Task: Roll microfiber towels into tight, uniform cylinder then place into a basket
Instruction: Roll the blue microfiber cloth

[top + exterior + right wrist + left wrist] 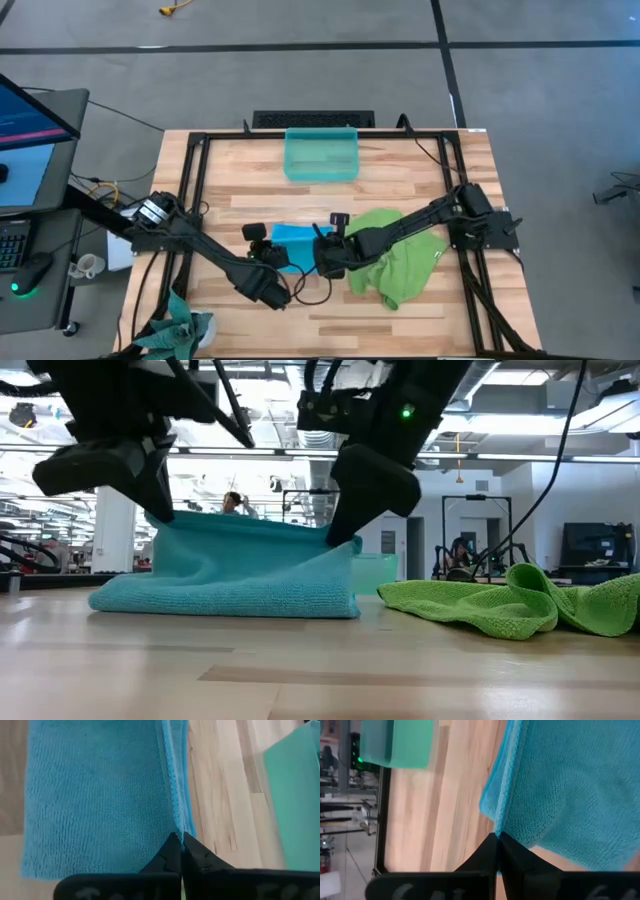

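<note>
The sky-blue microfiber towel (293, 238) lies mid-table between my two grippers. Its lower part (230, 600) rests on the wood and its upper edge (250, 525) is raised. My left gripper (274, 258) is shut on that edge at the towel's left end, and my right gripper (325, 260) is shut on it at the right end. The lime-green towel (395, 260) lies crumpled on the table just right of the blue one. The teal basket (321, 153) stands at the table's far edge. My left gripper pinches the blue towel's hemmed edge (496, 826) between its two fingers, close to a corner, slanting down from the near left. That edge is lifted above the table; the cloth below it slopes down onto the wood. My right gripper pinches the same hemmed edge (175, 825) at the towel's other end, between its two fingers, slanting down from the right. The edge is held up off the table and runs nearly straight across to the left gripper.
A dark teal cloth bundle (180, 330) sits at the table's near left corner. Black frame rails (190, 190) run along the left and right sides. Bare wood lies between the blue towel and the basket. People and workstations show in the room beyond.
</note>
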